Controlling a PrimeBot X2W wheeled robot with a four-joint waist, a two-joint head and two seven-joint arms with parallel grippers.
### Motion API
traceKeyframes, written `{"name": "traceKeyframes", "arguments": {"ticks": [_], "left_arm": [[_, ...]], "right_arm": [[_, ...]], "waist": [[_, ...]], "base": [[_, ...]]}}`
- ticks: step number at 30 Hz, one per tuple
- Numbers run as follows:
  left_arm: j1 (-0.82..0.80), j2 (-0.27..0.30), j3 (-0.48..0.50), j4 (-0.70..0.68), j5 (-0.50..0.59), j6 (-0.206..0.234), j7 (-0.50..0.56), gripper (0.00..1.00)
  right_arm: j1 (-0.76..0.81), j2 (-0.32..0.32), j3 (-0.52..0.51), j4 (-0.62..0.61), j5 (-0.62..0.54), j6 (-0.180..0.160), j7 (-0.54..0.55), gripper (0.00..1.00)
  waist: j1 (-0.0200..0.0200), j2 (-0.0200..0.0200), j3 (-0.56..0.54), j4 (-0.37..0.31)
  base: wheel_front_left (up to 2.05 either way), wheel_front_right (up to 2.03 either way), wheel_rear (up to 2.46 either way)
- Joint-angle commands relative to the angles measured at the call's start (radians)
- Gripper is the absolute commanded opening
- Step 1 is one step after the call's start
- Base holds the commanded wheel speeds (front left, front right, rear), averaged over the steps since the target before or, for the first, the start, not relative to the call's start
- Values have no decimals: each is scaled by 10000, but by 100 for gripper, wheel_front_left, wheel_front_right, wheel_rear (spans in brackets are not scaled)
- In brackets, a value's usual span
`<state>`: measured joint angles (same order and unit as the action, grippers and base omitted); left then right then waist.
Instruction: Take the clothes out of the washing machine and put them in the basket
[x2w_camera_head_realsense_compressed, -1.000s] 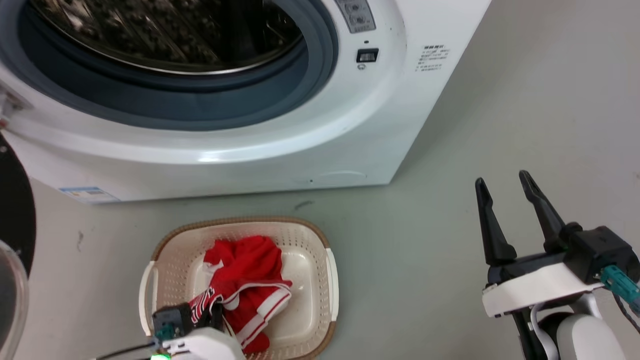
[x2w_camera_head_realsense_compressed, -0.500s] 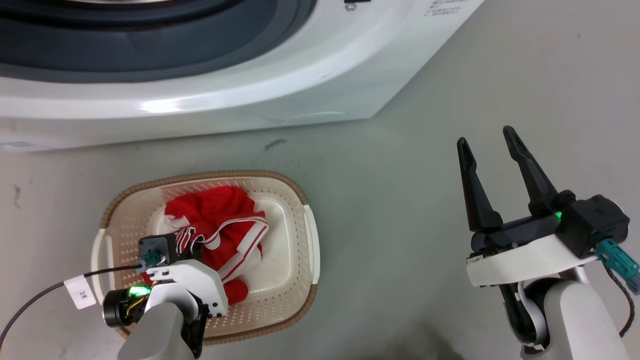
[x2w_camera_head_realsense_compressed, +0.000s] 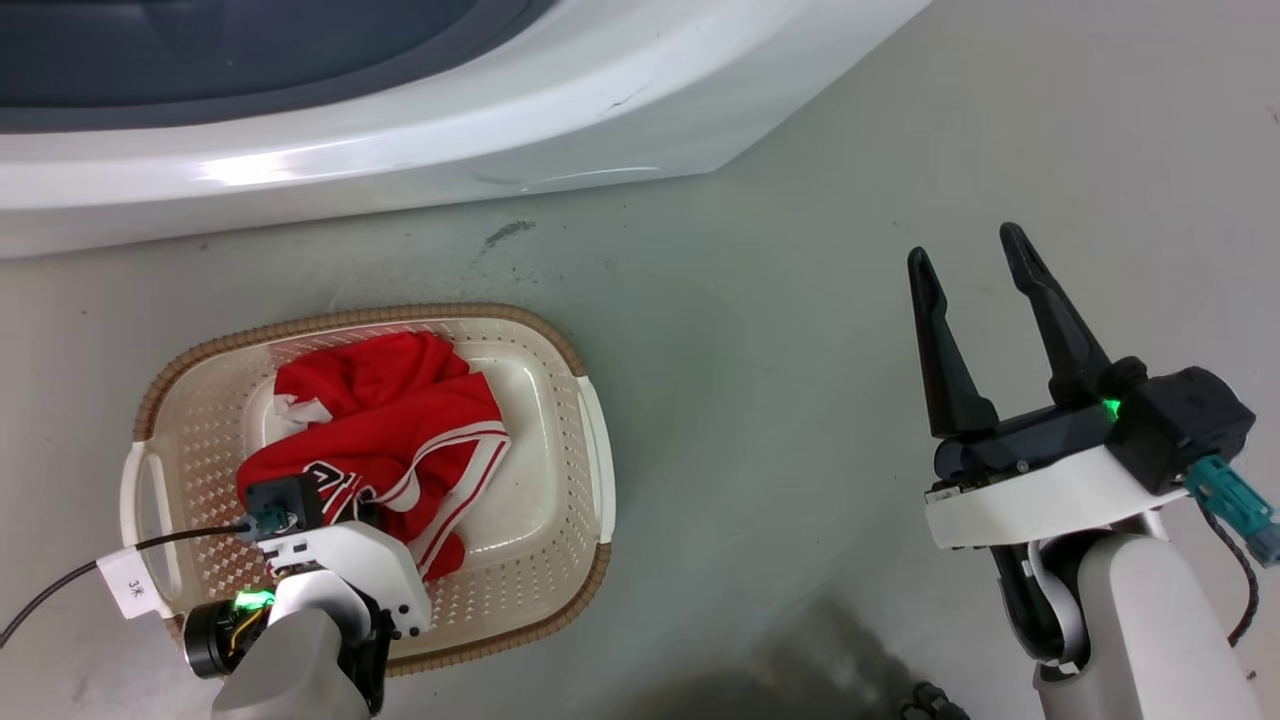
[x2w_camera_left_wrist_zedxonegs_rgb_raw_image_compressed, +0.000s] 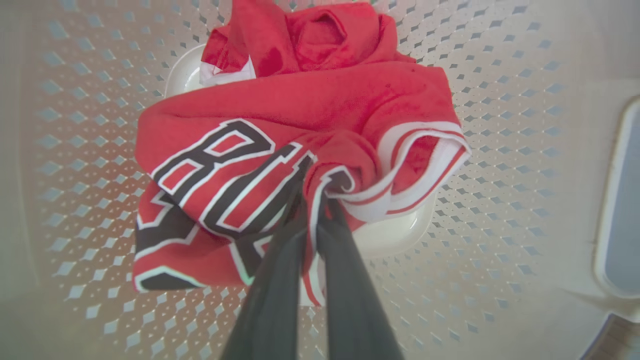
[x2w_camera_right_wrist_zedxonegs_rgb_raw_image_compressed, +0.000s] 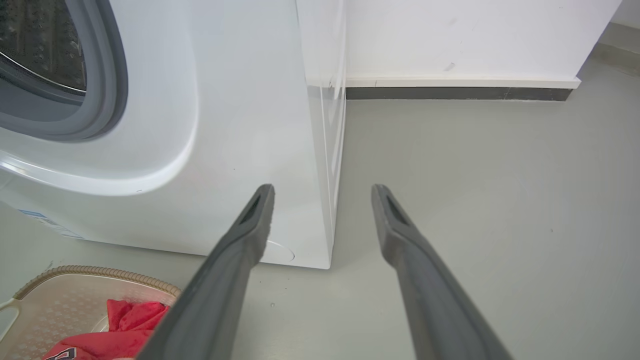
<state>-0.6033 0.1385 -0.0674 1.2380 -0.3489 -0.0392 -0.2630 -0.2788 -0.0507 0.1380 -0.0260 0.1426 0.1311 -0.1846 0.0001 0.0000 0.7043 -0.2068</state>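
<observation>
Left gripper (x2w_camera_left_wrist_zedxonegs_rgb_raw_image_compressed: 314, 182) pinched a fold of the red clothes (x2w_camera_head_realsense_compressed: 390, 420), which lay in the basket (x2w_camera_head_realsense_compressed: 420, 312) on the near left. Right gripper (x2w_camera_head_realsense_compressed: 965, 245) was open and held nothing. Next, I think, the left one should let go and lift away.

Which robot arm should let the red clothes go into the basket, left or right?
Left. The left gripper is shut on the clothes, low inside the basket, so it likely only needs to open. The right gripper is open and empty, off to the side above the floor.
</observation>
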Motion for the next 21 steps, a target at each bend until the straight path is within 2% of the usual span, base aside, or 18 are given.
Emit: {"name": "traceKeyframes", "arguments": {"ticks": [1, 7, 12, 16, 21], "left_arm": [[-25, -3, -21, 87, -9, -8, -23, 100], [528, -245, 101, 126, -203, -153, -22, 100], [1268, -461, 163, -454, -163, -220, -23, 100], [2016, -597, 367, -1423, -132, -238, -23, 100], [2907, -746, 692, -3263, 199, -68, -22, 100]], "right_arm": [[-108, 10, -3, 87, -27, -5, -16, 100], [206, 5, -4, 448, -169, -7, 7, 100], [613, 5, -138, 603, -395, -7, 222, 100], [1080, 2, -336, 536, -566, -7, 428, 100], [1683, 4, -668, 304, -756, -7, 719, 100]], "waist": [[-1, 0, -156, 63], [-1, 0, -1425, 399], [-1, 0, -2788, 737], [-1, 0, -3807, 1021], [-1, 0, -4743, 1366]], "base": [[0, 0, 0], [0, 0, 0], [0, 0, 0], [0, 0, 0], [0, 0, 0]]}}
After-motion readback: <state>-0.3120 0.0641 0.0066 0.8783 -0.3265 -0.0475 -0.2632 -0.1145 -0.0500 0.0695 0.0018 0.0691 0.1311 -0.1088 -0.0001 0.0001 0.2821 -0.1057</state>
